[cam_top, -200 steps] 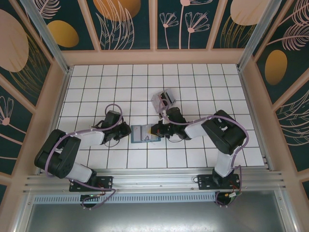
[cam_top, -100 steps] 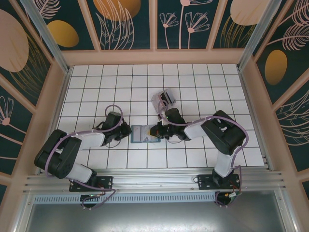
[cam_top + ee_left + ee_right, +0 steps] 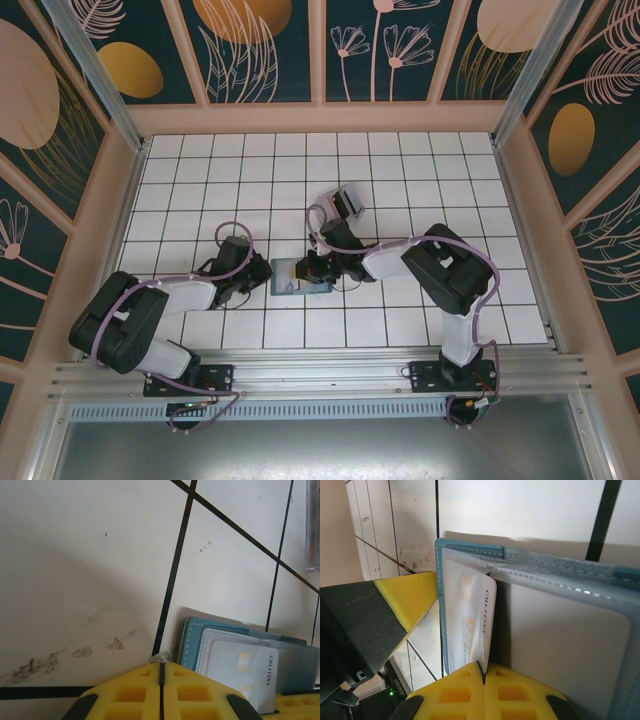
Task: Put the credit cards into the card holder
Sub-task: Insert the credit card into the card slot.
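Observation:
The card holder (image 3: 296,278) lies open on the tiled floor between the two arms, teal with clear pockets (image 3: 560,630). My right gripper (image 3: 482,669) is shut on the near edge of a white credit card (image 3: 472,615) with printed lettering. The card stands tilted in the holder's left half, its far end at a pocket. In the left wrist view the same card (image 3: 240,667) lies over the holder (image 3: 220,632). My left gripper (image 3: 161,665) is shut with nothing in it, its tips on the floor against the holder's left edge. Its yellow finger (image 3: 410,600) shows beside the holder.
A clear plastic upright stand (image 3: 340,204) sits on the tiles just behind the right gripper; its edge (image 3: 312,530) shows at the right of the left wrist view. Wooden walls ring the floor. Bare tiles lie to the left, the right and the back.
My right gripper has moved left over the holder with the card. The left gripper has closed a little more and stays at the holder's left edge.

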Controlling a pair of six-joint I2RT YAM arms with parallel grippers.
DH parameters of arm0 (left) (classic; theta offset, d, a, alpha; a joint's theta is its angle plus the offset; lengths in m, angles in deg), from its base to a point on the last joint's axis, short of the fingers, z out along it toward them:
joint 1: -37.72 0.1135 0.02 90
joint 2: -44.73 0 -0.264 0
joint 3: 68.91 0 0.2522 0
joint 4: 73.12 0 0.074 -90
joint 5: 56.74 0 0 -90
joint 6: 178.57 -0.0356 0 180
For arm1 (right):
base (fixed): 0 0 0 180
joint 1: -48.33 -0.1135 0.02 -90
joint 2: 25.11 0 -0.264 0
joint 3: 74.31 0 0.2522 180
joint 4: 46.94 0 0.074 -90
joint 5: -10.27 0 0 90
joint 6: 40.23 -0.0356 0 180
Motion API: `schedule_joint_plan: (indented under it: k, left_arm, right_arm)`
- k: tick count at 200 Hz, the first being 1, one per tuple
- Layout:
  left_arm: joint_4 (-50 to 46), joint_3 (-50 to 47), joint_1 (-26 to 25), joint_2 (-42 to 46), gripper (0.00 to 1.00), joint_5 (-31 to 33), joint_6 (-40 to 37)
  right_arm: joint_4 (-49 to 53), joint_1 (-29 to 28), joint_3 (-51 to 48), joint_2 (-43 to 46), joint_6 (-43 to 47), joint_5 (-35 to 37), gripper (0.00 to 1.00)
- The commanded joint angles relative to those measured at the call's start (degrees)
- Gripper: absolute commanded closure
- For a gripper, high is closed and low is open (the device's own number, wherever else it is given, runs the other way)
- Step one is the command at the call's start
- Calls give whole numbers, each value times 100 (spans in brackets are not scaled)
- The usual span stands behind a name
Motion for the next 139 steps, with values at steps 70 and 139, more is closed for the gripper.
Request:
schedule_joint_plan:
  k: [70,139]
  left_arm:
    - [-768,-188,-281,-278,91,-557,-21]
    - [-779,-149,-281,-239,91,-579,-49]
  right_arm:
    - [1641,-142,300,677,990,1219,57]
    - [2026,6,344,797,1272,1380,53]
